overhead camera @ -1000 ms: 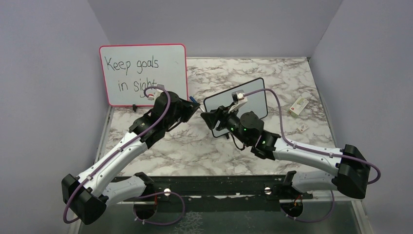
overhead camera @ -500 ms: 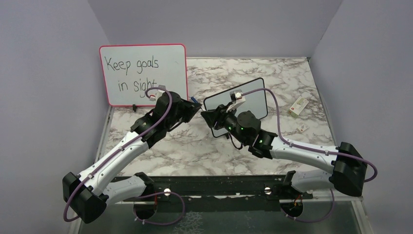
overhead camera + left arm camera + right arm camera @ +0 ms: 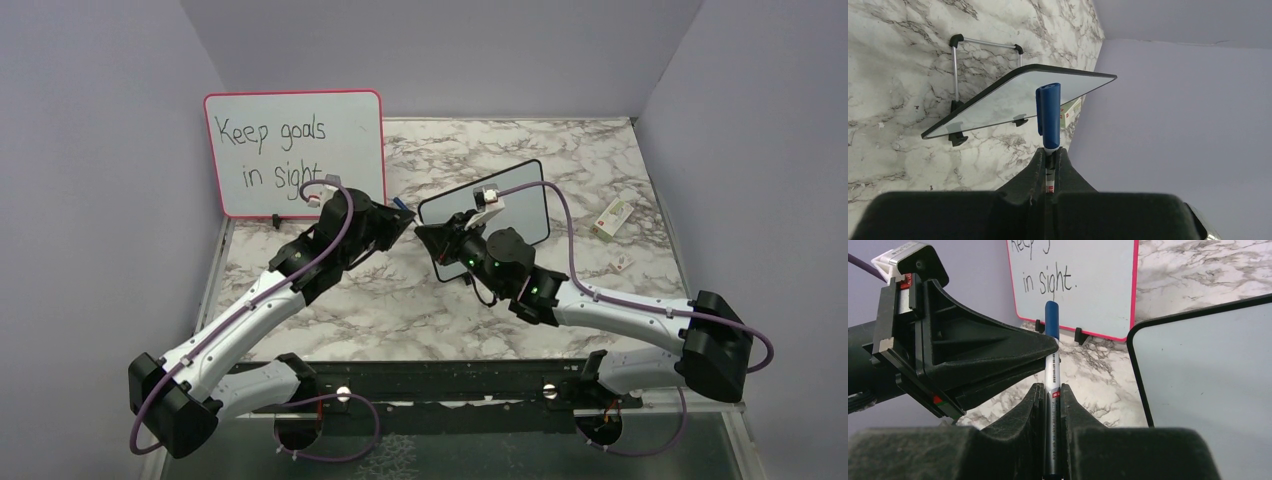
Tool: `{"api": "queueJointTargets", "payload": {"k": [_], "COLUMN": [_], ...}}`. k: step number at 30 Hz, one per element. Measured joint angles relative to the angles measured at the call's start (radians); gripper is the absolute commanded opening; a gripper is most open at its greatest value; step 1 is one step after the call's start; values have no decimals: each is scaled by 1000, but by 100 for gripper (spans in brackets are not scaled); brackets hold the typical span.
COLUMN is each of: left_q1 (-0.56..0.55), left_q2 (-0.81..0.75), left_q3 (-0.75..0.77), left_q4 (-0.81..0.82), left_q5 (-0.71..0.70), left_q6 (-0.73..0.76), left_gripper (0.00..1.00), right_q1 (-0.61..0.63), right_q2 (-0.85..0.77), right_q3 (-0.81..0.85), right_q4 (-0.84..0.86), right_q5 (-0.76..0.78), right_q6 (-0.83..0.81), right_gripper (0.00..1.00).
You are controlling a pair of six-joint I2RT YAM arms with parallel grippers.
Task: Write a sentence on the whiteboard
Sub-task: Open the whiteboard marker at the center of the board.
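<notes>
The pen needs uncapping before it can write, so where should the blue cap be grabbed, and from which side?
Pinch the blue cap across its round sides, coming in from its free end. It sticks out bare past the left gripper, which clamps the barrel just below it; the right gripper, farther down the barrel, should keep hold while the left lets go to take the cap.
</notes>
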Motion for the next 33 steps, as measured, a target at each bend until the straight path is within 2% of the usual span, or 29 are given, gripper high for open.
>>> {"api": "queueJointTargets", "payload": {"k": [5, 10, 16, 21, 25, 29, 33], "left_q1": [-2, -6, -6, -6, -6, -6, -6], "left_q2": [-40, -115, -179, -199, -215, -238, -245], "left_q3": [-49, -98, -100, -87, -85, -87, -102], "left_q4": [18, 14, 9, 8, 11, 34, 70], "left_q5": [-18, -65, -137, -152, -145, -68, 95], "left_q6": [20, 106, 350, 665, 899, 1123, 1351], "left_gripper": [42, 65, 74, 84, 88, 89, 90], "right_q1": [3, 4, 3, -17, -40, -77, -123], "right_q2": [-12, -61, -139, -206, -249, -288, -319], "right_q3": [-2, -2, -2, -1, 2, 3, 8], "right_q4": [-19, -90, -211, -323, -414, -501, -579], "right_q5": [-10, -42, -90, -151, -188, -236, -295], "right_q6": [-4, -24, -58, -100, -140, -181, -222], "right_gripper": [1, 1, 1, 0, 1, 1, 1]}}
